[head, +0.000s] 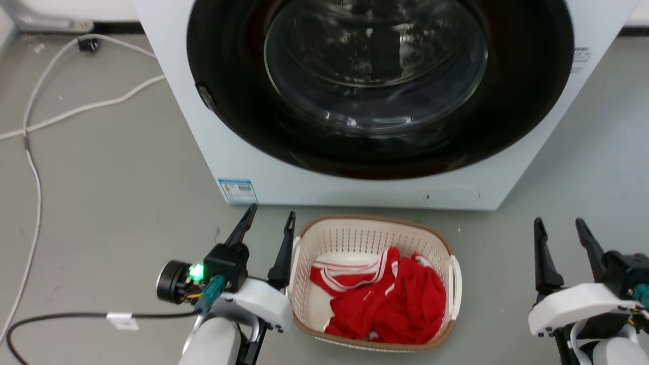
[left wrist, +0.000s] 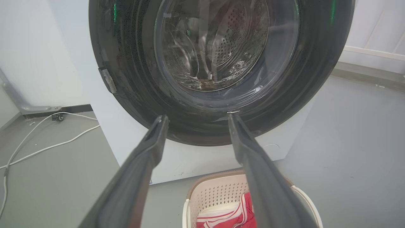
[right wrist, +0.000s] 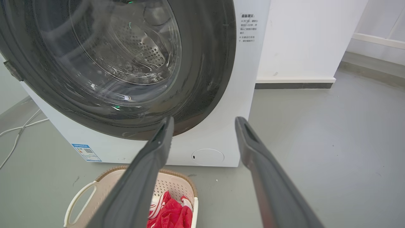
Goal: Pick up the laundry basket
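Observation:
The laundry basket (head: 355, 238) is cream-white and perforated with a brown rim, and it stands on the grey floor just in front of the washing machine (head: 263, 167). Red clothes with white stripes (head: 395, 299) lie inside it. My left gripper (head: 271, 216) hangs open just left of the basket's left handle, touching nothing. My right gripper (head: 557, 227) is open well to the basket's right. The basket (left wrist: 215, 193) also sits at the bottom of the left wrist view below the open left gripper (left wrist: 197, 117). The right wrist view has the basket (right wrist: 107, 186) at lower left under the open right gripper (right wrist: 204, 122).
The washing machine's round dark glass door (head: 375, 66) is shut and looms right behind the basket. White cables (head: 35, 167) run over the floor at the left, and a black cable (head: 61, 318) trails from my left arm. Open grey floor (head: 583, 167) lies to the right.

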Robot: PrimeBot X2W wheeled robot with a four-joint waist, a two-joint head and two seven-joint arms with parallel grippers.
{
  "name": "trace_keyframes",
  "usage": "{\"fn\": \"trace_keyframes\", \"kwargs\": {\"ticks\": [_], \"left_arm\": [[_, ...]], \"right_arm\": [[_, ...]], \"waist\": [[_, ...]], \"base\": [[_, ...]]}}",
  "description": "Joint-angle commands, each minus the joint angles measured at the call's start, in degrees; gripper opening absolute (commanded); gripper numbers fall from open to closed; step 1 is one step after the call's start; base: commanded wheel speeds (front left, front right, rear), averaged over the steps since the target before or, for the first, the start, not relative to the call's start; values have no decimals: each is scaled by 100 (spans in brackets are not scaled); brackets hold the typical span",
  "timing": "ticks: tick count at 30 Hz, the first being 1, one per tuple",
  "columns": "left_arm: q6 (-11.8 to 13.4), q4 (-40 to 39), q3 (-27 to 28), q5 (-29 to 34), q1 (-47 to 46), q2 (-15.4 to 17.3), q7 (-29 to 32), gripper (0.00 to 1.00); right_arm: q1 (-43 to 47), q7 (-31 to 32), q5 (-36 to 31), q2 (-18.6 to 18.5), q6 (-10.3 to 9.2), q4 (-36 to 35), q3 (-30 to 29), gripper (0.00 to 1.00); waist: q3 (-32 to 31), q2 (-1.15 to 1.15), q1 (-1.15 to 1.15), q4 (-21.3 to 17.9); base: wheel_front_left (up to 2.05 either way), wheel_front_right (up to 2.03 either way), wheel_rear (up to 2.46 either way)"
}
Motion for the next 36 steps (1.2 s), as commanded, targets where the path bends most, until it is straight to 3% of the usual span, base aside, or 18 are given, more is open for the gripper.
{"fn": "trace_keyframes", "kwargs": {"ticks": [1, 14, 24, 36], "left_arm": [[-78, 275, -49, -29, -305, 0, -13, 100], [-359, 2240, -245, -239, -1959, 88, 63, 100], [-432, 3788, -552, -653, -2948, 260, 284, 100], [-436, 4602, -1125, -1617, -3991, 608, 715, 100]], "right_arm": [[-229, 11, 4, 9, -4, 112, -62, 100], [-1161, -71, -13, 8, -4, 1066, -105, 100], [-1949, -134, 136, 6, -4, 2326, 397, 100], [-3431, -151, 644, 6, -4, 4153, 1262, 100]], "waist": [[519, 0, 0, -64], [2041, 0, 0, -194], [2971, 0, 0, -451], [3822, 0, 0, -637]], "base": [[0, 0, 0], [0, 0, 0], [0, 0, 0], [0, 0, 0]]}}
